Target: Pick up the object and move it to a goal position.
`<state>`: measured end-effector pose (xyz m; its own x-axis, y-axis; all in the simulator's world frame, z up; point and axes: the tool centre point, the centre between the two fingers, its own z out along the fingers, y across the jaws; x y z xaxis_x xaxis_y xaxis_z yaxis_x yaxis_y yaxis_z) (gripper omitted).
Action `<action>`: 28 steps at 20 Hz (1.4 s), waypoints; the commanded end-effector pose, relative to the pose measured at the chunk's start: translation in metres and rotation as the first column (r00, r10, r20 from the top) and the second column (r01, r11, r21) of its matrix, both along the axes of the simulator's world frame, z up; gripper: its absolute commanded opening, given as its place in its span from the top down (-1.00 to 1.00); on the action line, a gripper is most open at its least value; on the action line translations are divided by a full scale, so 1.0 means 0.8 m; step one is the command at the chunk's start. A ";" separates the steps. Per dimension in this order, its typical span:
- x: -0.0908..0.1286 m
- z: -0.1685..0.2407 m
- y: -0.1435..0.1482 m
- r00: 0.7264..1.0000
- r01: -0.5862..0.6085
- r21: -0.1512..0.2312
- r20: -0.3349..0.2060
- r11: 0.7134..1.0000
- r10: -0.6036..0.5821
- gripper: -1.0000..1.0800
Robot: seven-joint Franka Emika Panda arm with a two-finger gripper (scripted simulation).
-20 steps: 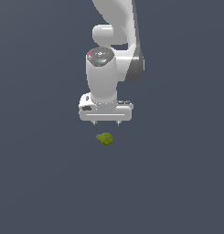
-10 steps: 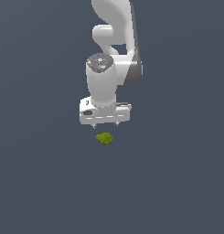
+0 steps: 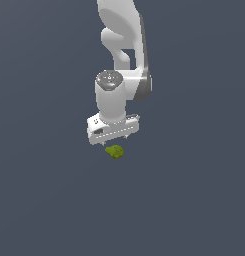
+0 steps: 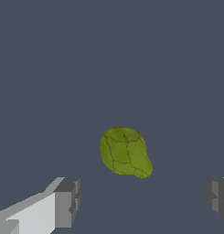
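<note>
The object is a small lumpy olive-green blob lying on the flat grey surface. In the wrist view it shows as a rounded green lump with dark seams. My white gripper hangs directly above it, fingers pointing down, a short gap over the blob. The jaws stand wide apart and hold nothing. In the wrist view the two grey fingertips sit at either side, with the blob lying between and beyond them.
The plain dark grey surface fills both views. My white arm rises from the gripper to the top of the exterior view.
My gripper has come down toward the blob, closing the gap above it. The blob has not moved.
</note>
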<state>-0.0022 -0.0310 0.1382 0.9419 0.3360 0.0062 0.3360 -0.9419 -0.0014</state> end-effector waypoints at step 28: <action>-0.012 -0.071 -0.007 0.928 -0.372 -0.003 -0.006 0.928 0.372 -0.92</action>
